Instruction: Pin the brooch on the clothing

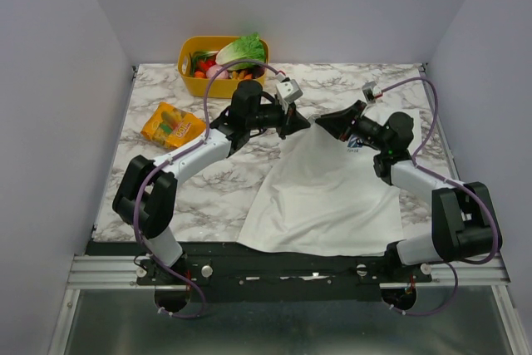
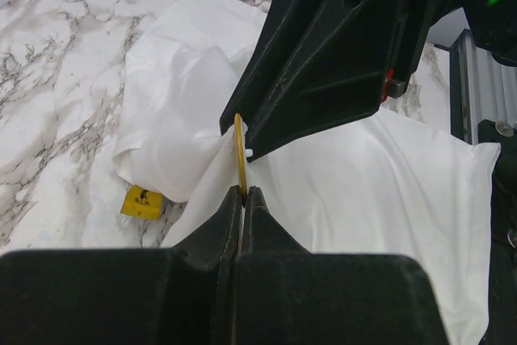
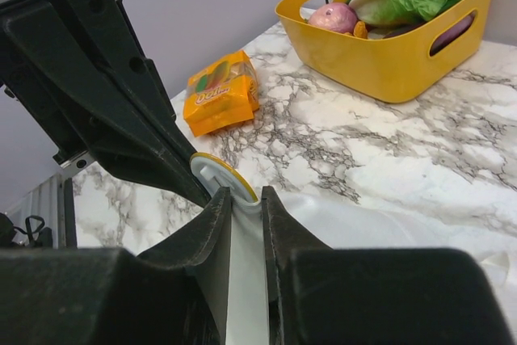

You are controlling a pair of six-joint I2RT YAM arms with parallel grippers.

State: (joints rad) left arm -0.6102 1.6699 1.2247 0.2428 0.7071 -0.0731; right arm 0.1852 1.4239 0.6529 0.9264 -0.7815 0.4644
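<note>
Left gripper [image 2: 241, 193]: I see both fingers pressed tight together, pinching the lower edge of the one brooch [image 2: 240, 151], which stands edge-on above them.
Right gripper [image 3: 246, 195]: fingers nearly together, the slim gap packed with white cloth. I read that as a grip on a fold of the shirt [image 1: 324, 193], tips touching the brooch.
Arms: two, meeting tip to tip over the shirt's far edge, mid-table.
Shirt: one, far edge lifted to the grippers, the rest spread toward the near edge.
Tag [image 2: 141, 202]: one, yellow, on the table [image 1: 208, 189] at the cloth's edge.
Far left: one orange packet [image 1: 172, 125], with one yellow basket [image 1: 184, 64] of vegetables beyond it.
</note>
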